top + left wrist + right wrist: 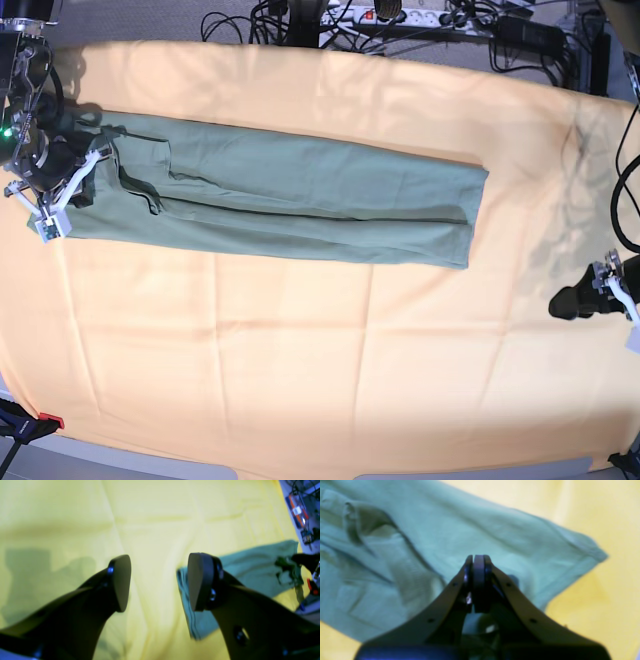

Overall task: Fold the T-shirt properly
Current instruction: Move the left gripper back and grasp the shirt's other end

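Observation:
The sage-green T-shirt (300, 195) lies folded lengthwise in a long strip across the back left of the orange-yellow cloth (300, 350). My right gripper (88, 172) is at the strip's left end, by the collar folds. In the right wrist view it (478, 558) is shut high above the T-shirt (470, 525), and no cloth shows between its pads. My left gripper (560, 302) is well right of the strip, over bare cloth. In the left wrist view it (160, 582) is open and empty, with the T-shirt's near end (250, 565) behind its right finger (200, 580).
Cables and a power strip (400, 15) run along the table's far edge. More electronics (300, 512) lie beyond the cloth's edge in the left wrist view. A red clamp (45, 420) sits at the front left corner.

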`<move>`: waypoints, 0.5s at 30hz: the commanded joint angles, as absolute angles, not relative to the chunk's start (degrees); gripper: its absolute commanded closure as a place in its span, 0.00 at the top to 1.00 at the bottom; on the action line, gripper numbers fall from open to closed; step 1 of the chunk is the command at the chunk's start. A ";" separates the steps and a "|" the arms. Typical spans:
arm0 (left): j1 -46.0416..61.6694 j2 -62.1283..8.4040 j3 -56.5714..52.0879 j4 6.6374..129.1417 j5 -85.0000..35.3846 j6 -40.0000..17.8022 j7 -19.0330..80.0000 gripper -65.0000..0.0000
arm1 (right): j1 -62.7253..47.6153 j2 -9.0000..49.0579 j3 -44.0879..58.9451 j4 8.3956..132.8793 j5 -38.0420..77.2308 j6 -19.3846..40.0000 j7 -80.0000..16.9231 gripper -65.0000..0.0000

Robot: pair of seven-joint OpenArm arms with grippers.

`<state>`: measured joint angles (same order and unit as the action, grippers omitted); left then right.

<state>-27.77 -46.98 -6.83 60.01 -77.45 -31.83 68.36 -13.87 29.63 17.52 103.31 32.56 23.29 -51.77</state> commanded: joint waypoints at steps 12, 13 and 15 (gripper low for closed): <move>-20.45 -47.53 -7.42 60.73 -85.00 -31.44 73.93 0.58 | -13.96 27.51 18.11 96.53 28.49 23.03 -49.50 0.00; -19.57 -46.94 -7.42 60.73 -85.00 -31.44 73.76 0.58 | -13.98 27.35 18.11 96.36 28.62 23.35 -49.25 0.00; -17.91 -45.65 -7.42 60.73 -85.00 -31.44 73.73 0.58 | -13.93 27.31 18.11 96.36 28.77 23.57 -48.80 0.00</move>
